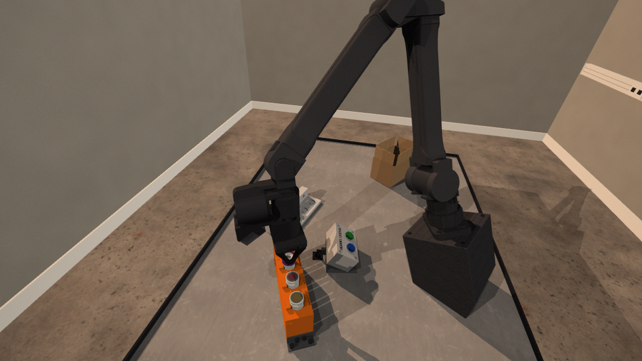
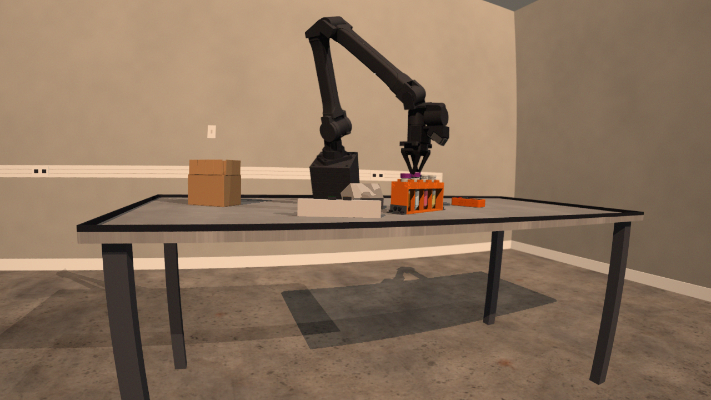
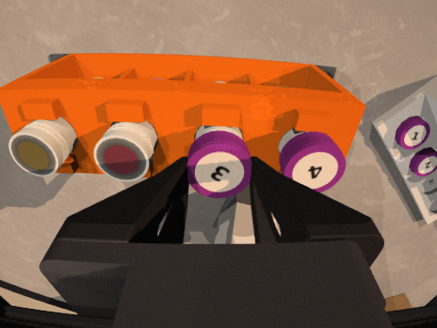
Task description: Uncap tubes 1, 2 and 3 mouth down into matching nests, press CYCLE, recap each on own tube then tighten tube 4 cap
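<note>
Here we have plain grey-beige walls (image 1: 134, 67) (image 2: 124, 74) under warm light, pale baseboards (image 1: 381, 119) (image 2: 149, 263) running round a mottled brown floor (image 1: 201, 161) (image 2: 397, 363), and a black-edged grey table (image 1: 215, 309) (image 2: 357, 234) standing on dark legs (image 2: 124, 318).

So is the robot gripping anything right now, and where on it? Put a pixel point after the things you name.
Yes, the gripper (image 1: 290, 261) (image 2: 414, 171) (image 3: 218, 167) holds the round purple-and-white cap marked 3 (image 3: 219, 175) by its sides.

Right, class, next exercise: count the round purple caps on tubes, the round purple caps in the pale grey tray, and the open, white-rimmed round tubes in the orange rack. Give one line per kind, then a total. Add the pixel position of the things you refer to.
Round purple caps on tubes (image 1: 284, 261) (image 2: 405, 175) (image 2: 416, 174) (image 3: 219, 170) (image 3: 312, 169): 2
Round purple caps in the tray (image 3: 412, 133) (image 3: 424, 163): 2
Open, white-rimmed tubes (image 1: 292, 279) (image 1: 296, 300) (image 2: 432, 177) (image 3: 120, 160) (image 3: 34, 155): 2
Total: 6
</note>
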Robot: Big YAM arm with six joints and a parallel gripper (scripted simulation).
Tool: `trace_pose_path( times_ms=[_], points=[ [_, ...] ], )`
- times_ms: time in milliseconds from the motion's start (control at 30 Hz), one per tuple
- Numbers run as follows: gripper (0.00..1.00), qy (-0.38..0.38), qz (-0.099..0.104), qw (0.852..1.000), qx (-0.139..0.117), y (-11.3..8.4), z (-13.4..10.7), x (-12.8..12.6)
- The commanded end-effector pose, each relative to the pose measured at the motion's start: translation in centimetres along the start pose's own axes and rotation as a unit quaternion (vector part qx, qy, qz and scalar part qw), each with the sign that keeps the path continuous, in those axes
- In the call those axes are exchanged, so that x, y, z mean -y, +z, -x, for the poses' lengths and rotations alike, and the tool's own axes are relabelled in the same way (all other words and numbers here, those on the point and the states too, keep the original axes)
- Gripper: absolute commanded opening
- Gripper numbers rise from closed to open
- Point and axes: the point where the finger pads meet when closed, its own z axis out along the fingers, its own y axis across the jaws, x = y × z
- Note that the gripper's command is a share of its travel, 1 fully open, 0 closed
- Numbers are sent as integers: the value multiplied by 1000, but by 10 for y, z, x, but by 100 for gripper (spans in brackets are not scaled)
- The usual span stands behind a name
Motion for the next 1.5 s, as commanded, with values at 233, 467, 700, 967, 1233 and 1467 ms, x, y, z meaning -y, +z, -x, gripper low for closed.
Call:
trace_pose_path(
  times_ms=[233,467,700,967,1233,1467],
  points=[
    [0,10,2,999,32,-48,23,1],
    [0,138,1,990,5,-40,-10,29],
    [0,319,3,948,5,-40,-25,67],
    [0,402,2,915,8,-40,-40,105],
    [0,397,0,917,30,-54,-48,180],
    [0,395,-3,918,28,-54,-65,219]
  ],
)
